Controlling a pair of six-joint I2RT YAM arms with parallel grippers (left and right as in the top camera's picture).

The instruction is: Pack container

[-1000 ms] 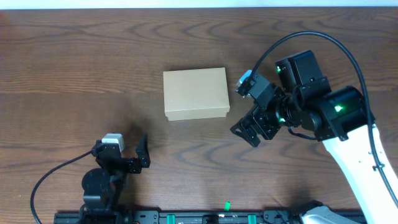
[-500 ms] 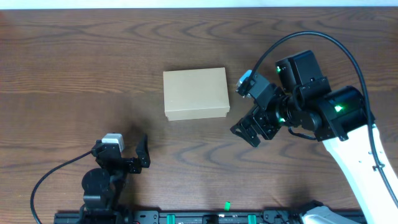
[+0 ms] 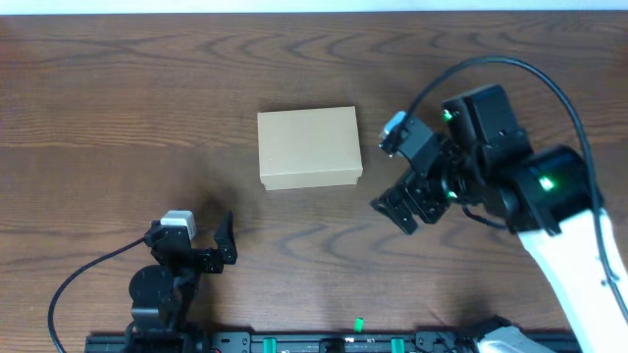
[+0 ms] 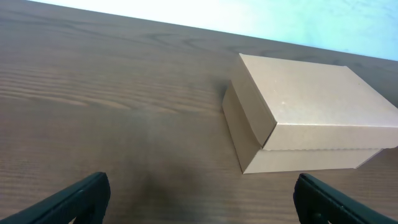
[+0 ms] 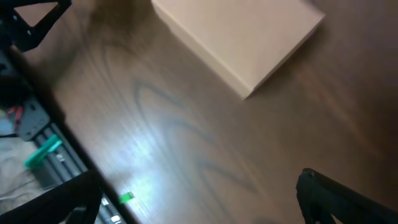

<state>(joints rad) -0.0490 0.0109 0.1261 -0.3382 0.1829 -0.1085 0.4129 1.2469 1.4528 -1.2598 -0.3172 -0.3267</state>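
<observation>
The container (image 3: 308, 147) is a tan cardboard box with its flap lid shut, lying flat in the middle of the table. It also shows in the left wrist view (image 4: 305, 118) and, blurred, in the right wrist view (image 5: 239, 37). My left gripper (image 3: 224, 243) is open and empty, low at the front left, well short of the box; its fingertips frame bare table in the left wrist view (image 4: 199, 199). My right gripper (image 3: 400, 208) is open and empty, raised just right of and in front of the box; in its own view (image 5: 199, 199) nothing is between the fingers.
The wooden table (image 3: 118, 108) fills the view. A black rail with small green parts (image 3: 358, 322) runs along the front edge; it shows at the lower left of the right wrist view (image 5: 43, 152).
My right arm has shifted slightly to the right and toward the front, away from the box. The box and the left arm have not moved.
</observation>
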